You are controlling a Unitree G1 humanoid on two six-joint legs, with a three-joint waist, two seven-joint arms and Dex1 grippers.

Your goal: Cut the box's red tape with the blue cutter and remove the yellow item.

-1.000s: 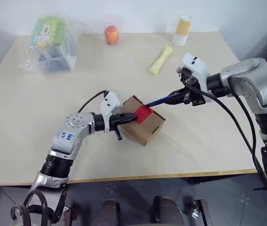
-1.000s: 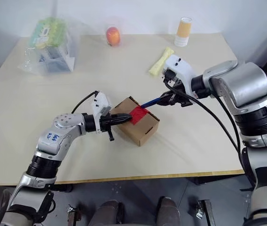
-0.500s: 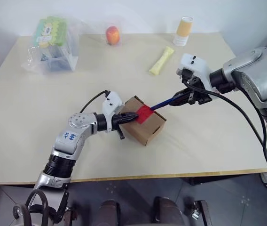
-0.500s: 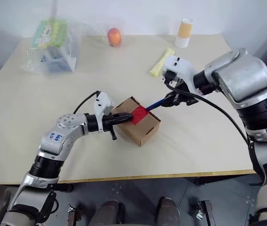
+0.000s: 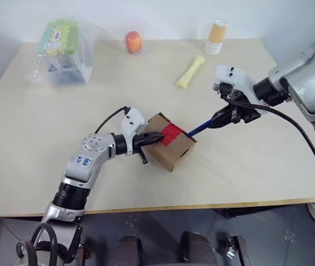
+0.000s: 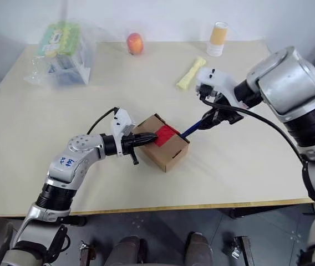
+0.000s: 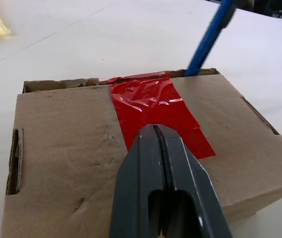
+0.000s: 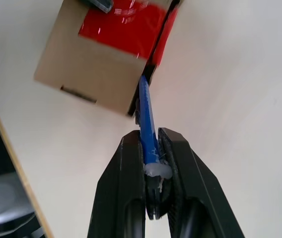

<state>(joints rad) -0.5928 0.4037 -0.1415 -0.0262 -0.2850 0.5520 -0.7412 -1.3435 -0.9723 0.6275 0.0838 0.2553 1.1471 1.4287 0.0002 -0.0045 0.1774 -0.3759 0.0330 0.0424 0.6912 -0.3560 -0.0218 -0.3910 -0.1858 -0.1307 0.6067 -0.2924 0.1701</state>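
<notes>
Cutter tip at far edge of box, just right of red tape (image 7: 157,106), box (image 5: 171,148) mid-table. Right gripper (image 8: 151,148) clamped on blue cutter (image 5: 202,128), shaft slanting down toward it. Left gripper (image 7: 157,136), fingers together, presses box top.

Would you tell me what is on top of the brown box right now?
On the box lies the red tape, with the shut left gripper pressing on it. The blue cutter meets the box's far edge, just right of the tape. The closed flaps hide whatever is inside.
</notes>
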